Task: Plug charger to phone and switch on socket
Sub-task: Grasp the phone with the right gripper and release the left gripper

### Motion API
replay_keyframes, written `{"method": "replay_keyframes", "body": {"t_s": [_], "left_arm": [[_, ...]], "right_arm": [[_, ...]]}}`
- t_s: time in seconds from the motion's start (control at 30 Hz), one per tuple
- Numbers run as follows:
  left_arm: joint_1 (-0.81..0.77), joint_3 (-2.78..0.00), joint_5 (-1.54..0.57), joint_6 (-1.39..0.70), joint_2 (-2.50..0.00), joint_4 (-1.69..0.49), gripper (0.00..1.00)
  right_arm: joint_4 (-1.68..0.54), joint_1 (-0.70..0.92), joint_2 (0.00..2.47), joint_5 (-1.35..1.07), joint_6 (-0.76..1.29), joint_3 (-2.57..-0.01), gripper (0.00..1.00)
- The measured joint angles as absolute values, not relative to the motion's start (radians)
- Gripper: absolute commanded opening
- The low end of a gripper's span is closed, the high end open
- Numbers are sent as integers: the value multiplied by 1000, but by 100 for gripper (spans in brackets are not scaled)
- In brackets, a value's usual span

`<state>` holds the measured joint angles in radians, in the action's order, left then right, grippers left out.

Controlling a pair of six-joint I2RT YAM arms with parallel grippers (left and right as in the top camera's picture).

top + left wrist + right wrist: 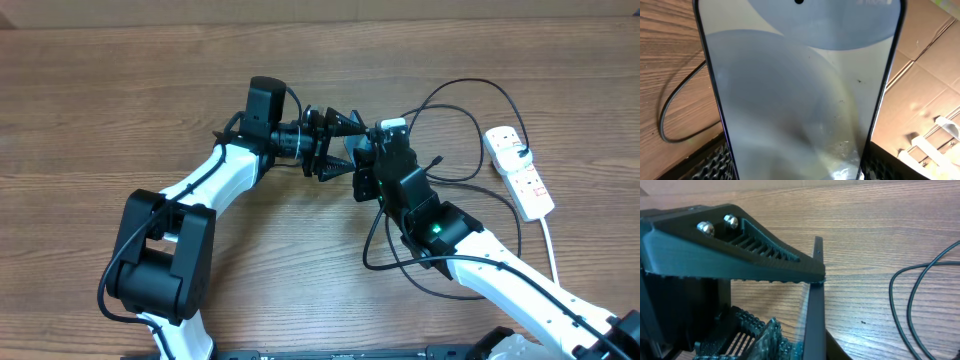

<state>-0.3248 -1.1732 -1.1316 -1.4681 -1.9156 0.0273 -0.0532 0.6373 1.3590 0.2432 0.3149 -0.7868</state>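
The phone [800, 90] fills the left wrist view, its pale screen facing the camera, and my left gripper [795, 167] is shut across its width, with a ribbed pad against each long edge. In the right wrist view the phone [814, 305] shows edge-on, and my right gripper [812, 347] is closing across its thickness. Both grippers meet mid-table, the left gripper [335, 145] beside the right gripper [365, 160], with the phone [337, 160] mostly hidden between them. The charger [470, 95] loops loosely on the wood. The socket [520, 170] lies at the right.
The charger cable [900, 305] curves over the wood right of the phone; another stretch of the cable [670, 110] lies left of it. The socket's white cord [550, 250] runs toward the front edge. Cardboard [925, 75] lies beyond the table.
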Motion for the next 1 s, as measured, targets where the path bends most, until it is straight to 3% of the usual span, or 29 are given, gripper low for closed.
{"method": "replay_keyframes", "body": {"t_s": [0.13, 0.33, 0.53, 0.67, 0.73, 1.0], "left_arm": [[-325, -1173, -1130, -1468, -1916, 31, 36], [-321, -1173, -1134, -1468, -1916, 34, 38], [-320, -1173, -1135, -1468, -1916, 34, 60], [-320, -1173, -1135, -1468, -1916, 37, 82], [-319, -1173, -1135, -1473, -1916, 61, 100], [-294, -1166, -1159, -1466, -1922, 370, 100]], "right_arm": [[-55, 633, 1359, 257, 334, -787, 7], [-54, 628, 1359, 250, 384, -787, 4], [-54, 628, 1359, 251, 403, -787, 4], [-54, 628, 1360, 251, 414, -787, 4], [-47, 623, 1360, 249, 413, -787, 4], [0, 556, 1359, 228, 496, -804, 4]]}}
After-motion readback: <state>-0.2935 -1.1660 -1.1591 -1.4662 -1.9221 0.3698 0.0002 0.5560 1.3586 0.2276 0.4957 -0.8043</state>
